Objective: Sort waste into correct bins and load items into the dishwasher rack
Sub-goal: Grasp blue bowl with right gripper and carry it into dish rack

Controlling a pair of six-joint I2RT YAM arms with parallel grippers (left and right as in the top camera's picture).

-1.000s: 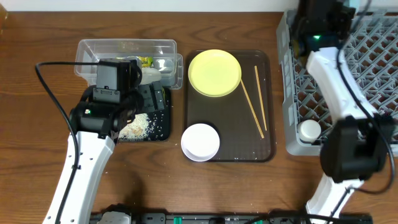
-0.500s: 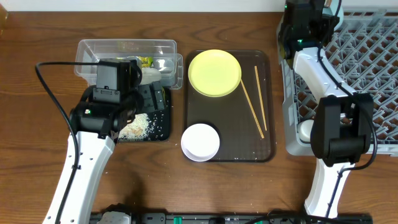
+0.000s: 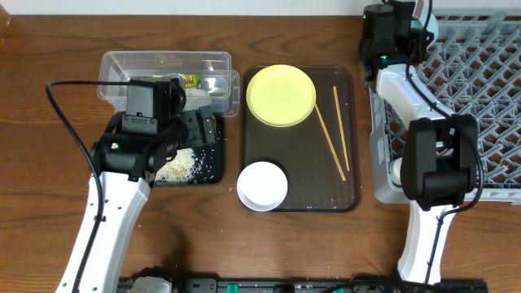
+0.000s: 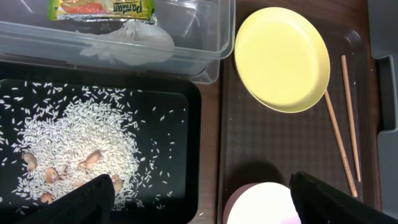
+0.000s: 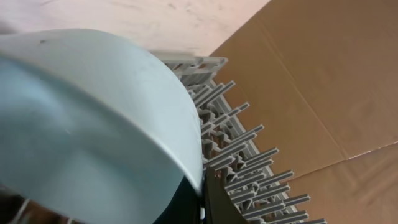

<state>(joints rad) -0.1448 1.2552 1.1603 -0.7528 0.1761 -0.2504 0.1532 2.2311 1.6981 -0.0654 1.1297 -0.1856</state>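
Light blue bowl [image 5: 93,124] hangs tilted over the rack's [image 3: 480,89] far left corner, rim pinched by the right claw [image 5: 200,200], arm outstretched.

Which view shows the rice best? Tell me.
Left wrist: rice spreads over the black tray, single grains distinct. Overhead shows only a pale patch, partly hidden by the left arm. Right wrist shows none.

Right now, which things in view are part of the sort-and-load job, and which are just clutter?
Job: snack wrapper, crumpled paper, rice, clear tub, black tray, yellow plate, white bowl, light blue bowl, white cup, chopsticks, dishwasher rack.
Lying about: brown serving tray, cardboard.
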